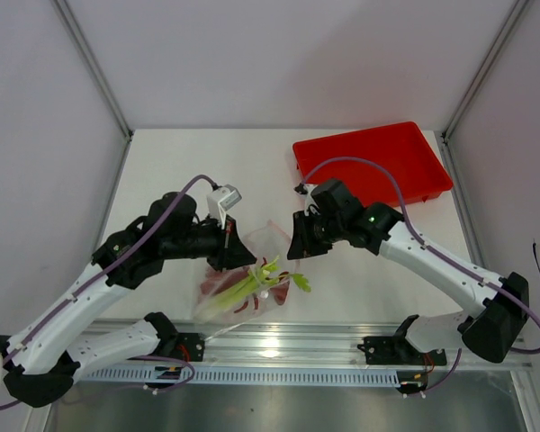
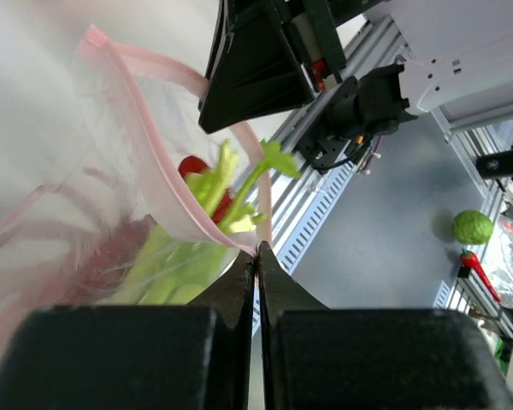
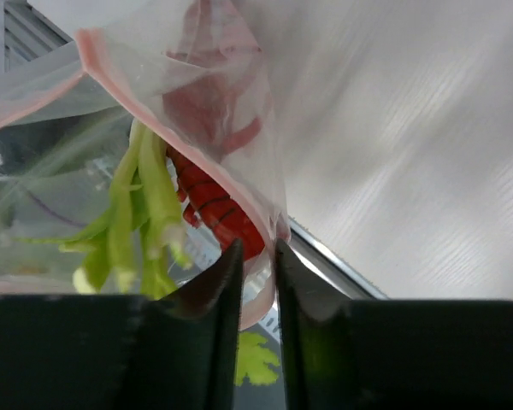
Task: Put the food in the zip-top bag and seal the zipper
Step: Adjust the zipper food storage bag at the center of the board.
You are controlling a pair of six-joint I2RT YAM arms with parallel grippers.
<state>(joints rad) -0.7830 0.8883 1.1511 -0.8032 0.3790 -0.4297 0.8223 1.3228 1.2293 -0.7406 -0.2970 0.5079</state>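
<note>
Two grippers meet at the bag [image 1: 268, 241] near the middle: left gripper [image 2: 256, 256] pinches its rim tight, right gripper [image 3: 256, 252] stands slightly parted around the zipper [image 3: 128, 94], so this side may slip and spill food [image 1: 243, 290].

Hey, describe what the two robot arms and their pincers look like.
The left arm and right arm have white links, black joints and purple cables running alongside. The right arm shows a small green light. The left pincer and right pincer have black tapering fingers.
</note>
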